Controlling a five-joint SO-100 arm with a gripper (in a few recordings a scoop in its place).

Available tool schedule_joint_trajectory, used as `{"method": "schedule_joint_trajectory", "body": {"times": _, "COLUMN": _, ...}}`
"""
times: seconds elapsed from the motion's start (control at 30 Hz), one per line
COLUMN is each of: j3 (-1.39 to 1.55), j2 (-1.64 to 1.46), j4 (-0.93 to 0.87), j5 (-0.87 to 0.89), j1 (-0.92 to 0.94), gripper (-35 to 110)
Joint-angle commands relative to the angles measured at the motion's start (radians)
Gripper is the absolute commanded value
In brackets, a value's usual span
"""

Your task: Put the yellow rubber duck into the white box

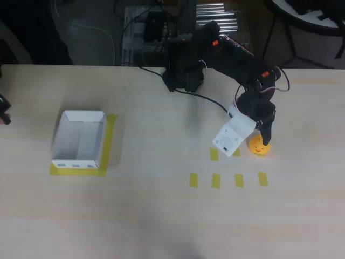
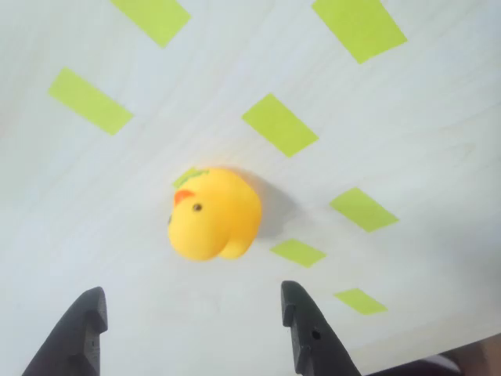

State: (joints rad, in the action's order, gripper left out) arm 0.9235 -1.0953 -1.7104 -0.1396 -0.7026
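The yellow rubber duck [image 1: 259, 145] sits on the pale wooden table at the right, on a yellow tape mark. My black gripper [image 1: 263, 139] hangs right over it, its white plate beside the duck. In the wrist view the duck [image 2: 213, 213] lies on the table ahead of my gripper [image 2: 192, 313], whose two black fingers [image 2: 301, 321] stand wide apart with nothing between them. The white box [image 1: 79, 138] stands far to the left on a yellow tape frame, open side up and empty.
Several small yellow tape rectangles [image 1: 215, 179] lie on the table left of and below the duck. The arm's black base [image 1: 183, 75] and cables sit at the table's back edge. A dark object [image 1: 3, 110] pokes in at the left edge.
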Motion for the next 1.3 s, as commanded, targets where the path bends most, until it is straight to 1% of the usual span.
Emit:
{"method": "schedule_joint_trajectory", "body": {"times": 0.0, "j3": -0.021, "j2": 0.003, "j4": -0.011, "j5": 0.011, "j1": -0.038, "gripper": 32}}
{"method": "schedule_joint_trajectory", "body": {"times": 0.2, "j3": -0.021, "j2": 0.077, "j4": -0.011, "j5": 0.025, "j1": -0.026, "gripper": 32}}
{"method": "schedule_joint_trajectory", "body": {"times": 0.63, "j3": -0.107, "j2": 0.172, "j4": -0.008, "j5": 0.043, "j1": -0.066, "gripper": 31}}
{"method": "schedule_joint_trajectory", "body": {"times": 1.0, "j3": -0.215, "j2": 0.190, "j4": -0.011, "j5": 0.049, "j1": -0.103, "gripper": 32}}
{"method": "schedule_joint_trajectory", "body": {"times": 1.27, "j3": -0.213, "j2": 0.236, "j4": -0.012, "j5": 0.058, "j1": -0.135, "gripper": 31}}
